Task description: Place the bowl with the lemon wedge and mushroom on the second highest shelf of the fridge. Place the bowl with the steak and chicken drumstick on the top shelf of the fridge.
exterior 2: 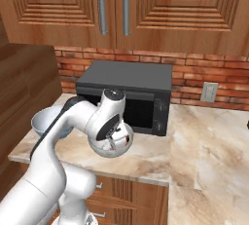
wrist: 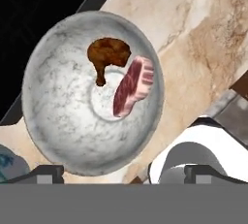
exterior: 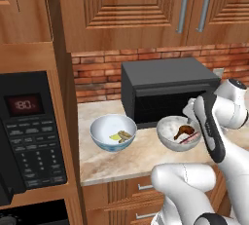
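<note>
claw (wrist: 118, 174): jaws spread wide, empty, hanging over the meat bowl's near rim | meat bowl (exterior: 178, 132): steak (wrist: 132, 86) and drumstick (wrist: 107, 56) inside, sits on the surface (exterior: 146, 157) directly below the claw | further left: lemon-and-mushroom bowl (exterior: 113, 132), well apart | behind: microwave (exterior: 168, 88)

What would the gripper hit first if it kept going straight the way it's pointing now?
Most likely the marble bowl holding the steak and chicken drumstick. The open gripper points down at its near rim, though the gap to it is unclear.
</note>
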You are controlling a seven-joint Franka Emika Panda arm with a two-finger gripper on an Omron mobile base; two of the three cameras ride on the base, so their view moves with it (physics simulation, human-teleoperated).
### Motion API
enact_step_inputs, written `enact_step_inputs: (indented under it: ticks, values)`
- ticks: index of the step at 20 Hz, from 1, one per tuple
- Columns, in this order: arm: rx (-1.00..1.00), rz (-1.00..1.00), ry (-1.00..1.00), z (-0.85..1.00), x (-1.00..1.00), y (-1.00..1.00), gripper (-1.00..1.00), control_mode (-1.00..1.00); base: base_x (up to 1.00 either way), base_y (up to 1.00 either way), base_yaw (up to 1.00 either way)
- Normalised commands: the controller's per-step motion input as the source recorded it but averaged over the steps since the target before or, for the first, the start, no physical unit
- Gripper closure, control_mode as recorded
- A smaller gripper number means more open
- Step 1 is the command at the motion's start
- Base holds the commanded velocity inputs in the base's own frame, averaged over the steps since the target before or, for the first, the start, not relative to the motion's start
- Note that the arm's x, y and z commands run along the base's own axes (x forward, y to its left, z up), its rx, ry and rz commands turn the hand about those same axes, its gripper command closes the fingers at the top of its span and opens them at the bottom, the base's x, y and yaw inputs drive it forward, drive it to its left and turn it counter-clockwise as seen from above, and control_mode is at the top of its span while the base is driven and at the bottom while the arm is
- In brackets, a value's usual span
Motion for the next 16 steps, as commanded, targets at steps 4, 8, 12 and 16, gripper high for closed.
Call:
enact_step_inputs:
  ticks: [4,8,12,16]
  values:
    - [0.04,-0.25,0.19,-0.7,0.22,0.0,-1.0,-1.0,0.0,0.0,0.0]
    - [0.0,-0.14,0.08,-0.22,0.21,0.0,-1.0,-1.0,0.0,0.0,0.0]
    - [0.0,-0.07,0.08,-0.29,0.13,0.0,-1.0,-1.0,0.0,0.0,0.0]
    - [0.0,-0.04,0.13,-0.4,0.18,0.0,-1.0,-1.0,0.0,0.0,0.0]
